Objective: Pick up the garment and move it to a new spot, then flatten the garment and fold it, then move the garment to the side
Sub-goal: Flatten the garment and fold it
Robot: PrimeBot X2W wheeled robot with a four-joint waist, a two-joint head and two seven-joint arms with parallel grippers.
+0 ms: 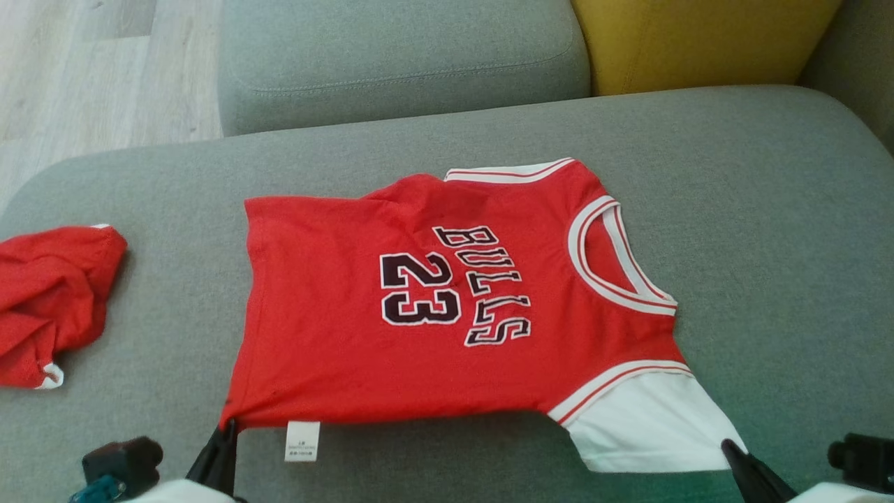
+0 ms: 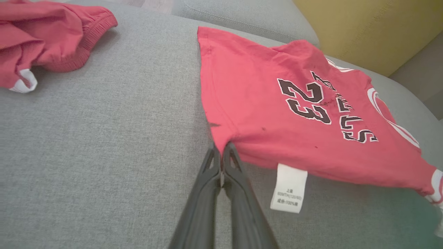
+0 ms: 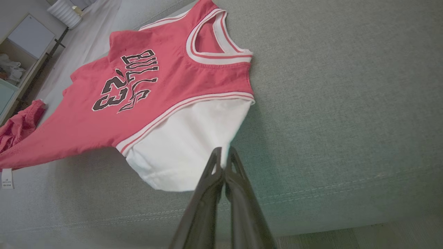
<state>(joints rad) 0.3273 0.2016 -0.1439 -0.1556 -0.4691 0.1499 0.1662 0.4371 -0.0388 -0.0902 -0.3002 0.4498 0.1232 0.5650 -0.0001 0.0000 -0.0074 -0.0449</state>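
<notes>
Item under inspection: red jersey (image 1: 433, 328), printed side up, spread across the grey seat cushion (image 1: 768, 209) with its collar towards the robot's right.
Position: roughly central on the cushion; the far edge lies on the fabric, while the near edge appears slightly raised, with shadow beneath it.
Left gripper (image 2: 221, 152): fingers pressed together on the near hem corner, just beside the hanging care label (image 1: 302, 440).
Right gripper (image 3: 223, 157): fingers pressed together on the outer edge of the white sleeve (image 1: 642, 419).
Reason for hold: the two grips sit at opposite ends of the near edge, so the cloth between them is drawn taut. In my judgement this serves the flattening step, spreading the body flat before any fold.
Condition of cloth: mostly smooth; a fold remains near the far shoulder.
Stage: judged to be at flattening; no fold is made yet.
Other items: a crumpled red garment (image 1: 49, 300) lies well apart on the robot's left, and a yellow cushion (image 1: 698, 42) stands behind.
Risk: thin cloth held at an edge could slip free under further tension.
</notes>
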